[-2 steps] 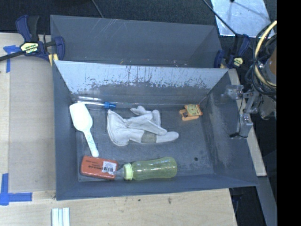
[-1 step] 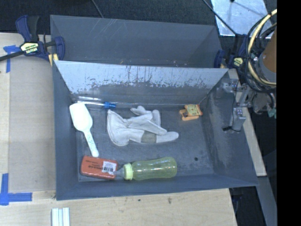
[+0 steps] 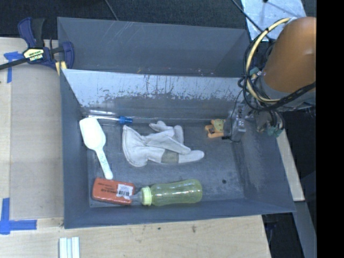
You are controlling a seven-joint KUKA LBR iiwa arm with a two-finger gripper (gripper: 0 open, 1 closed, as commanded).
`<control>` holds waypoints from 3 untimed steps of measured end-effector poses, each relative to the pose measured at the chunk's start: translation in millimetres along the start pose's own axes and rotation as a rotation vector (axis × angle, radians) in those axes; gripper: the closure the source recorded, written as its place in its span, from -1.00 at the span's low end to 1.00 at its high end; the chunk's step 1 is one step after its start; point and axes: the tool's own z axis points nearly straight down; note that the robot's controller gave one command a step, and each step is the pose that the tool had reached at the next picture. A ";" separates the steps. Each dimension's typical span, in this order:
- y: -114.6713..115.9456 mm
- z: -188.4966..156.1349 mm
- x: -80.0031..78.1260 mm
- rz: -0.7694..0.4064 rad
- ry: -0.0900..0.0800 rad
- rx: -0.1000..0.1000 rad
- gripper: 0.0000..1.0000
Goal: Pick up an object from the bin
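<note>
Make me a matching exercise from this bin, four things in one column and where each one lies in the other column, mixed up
Things
1. white scoop
2. white glove
3. green bottle
4. small orange toy

Places
A. middle of the bin
B. along the front, lying on its side
C. right side, next to the gripper
D. left side

Pairs: 1-D, 2-A, 3-B, 4-C

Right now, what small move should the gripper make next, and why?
Probably a short shift left in the view: the gripper is near the right wall of the bin, just beside the small orange-and-yellow toy, the nearest thing, and seems not yet over it.
</note>
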 end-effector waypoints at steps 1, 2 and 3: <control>-0.1 -0.1 0.0 -0.001 0.000 0.000 -1.00; -0.1 -0.1 0.0 -0.001 0.000 0.000 -1.00; 17.1 -45.1 -21.5 -0.010 0.005 0.001 -1.00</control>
